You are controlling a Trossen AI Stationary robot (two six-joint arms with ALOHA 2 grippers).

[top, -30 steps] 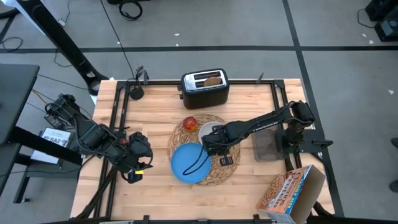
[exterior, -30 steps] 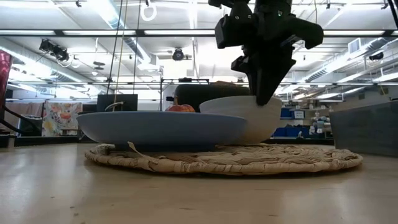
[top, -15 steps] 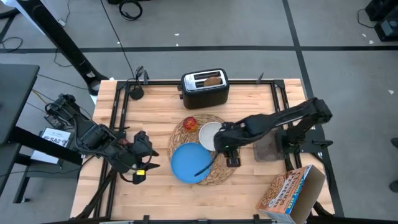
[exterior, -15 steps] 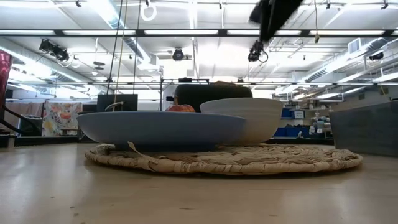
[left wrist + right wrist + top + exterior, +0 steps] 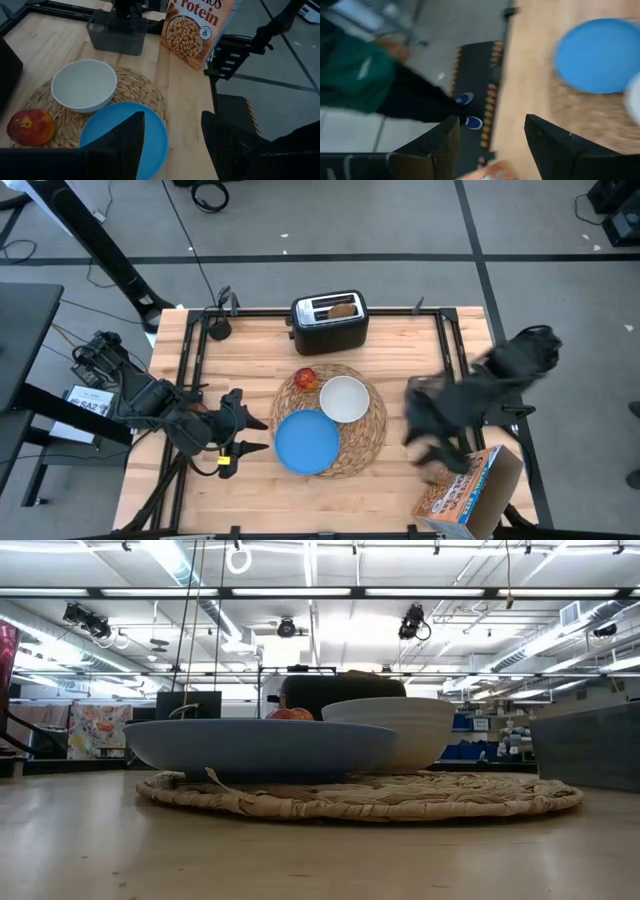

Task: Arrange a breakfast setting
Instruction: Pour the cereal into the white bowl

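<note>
- A wooden desk (image 5: 250, 350) stands on a grey floor; the low view looks across it into a hall with ceiling lights.
- The woven straw placemat (image 5: 370, 425) lies mid-desk, carrying the blue plate (image 5: 306, 442), the white bowl (image 5: 344, 399) and the red fruit (image 5: 305, 378).
- Plate and bowl sit just beside each other; the fruit lies on the toaster's side of them.
- The black toaster (image 5: 329, 321) holds a toast slice (image 5: 342, 308).
- The left hand (image 5: 250, 435), fingers spread and empty, hovers beside the plate.
- The right hand (image 5: 425, 450) is blurred near the cereal box (image 5: 465, 485); its fingers stand apart, empty.
</note>
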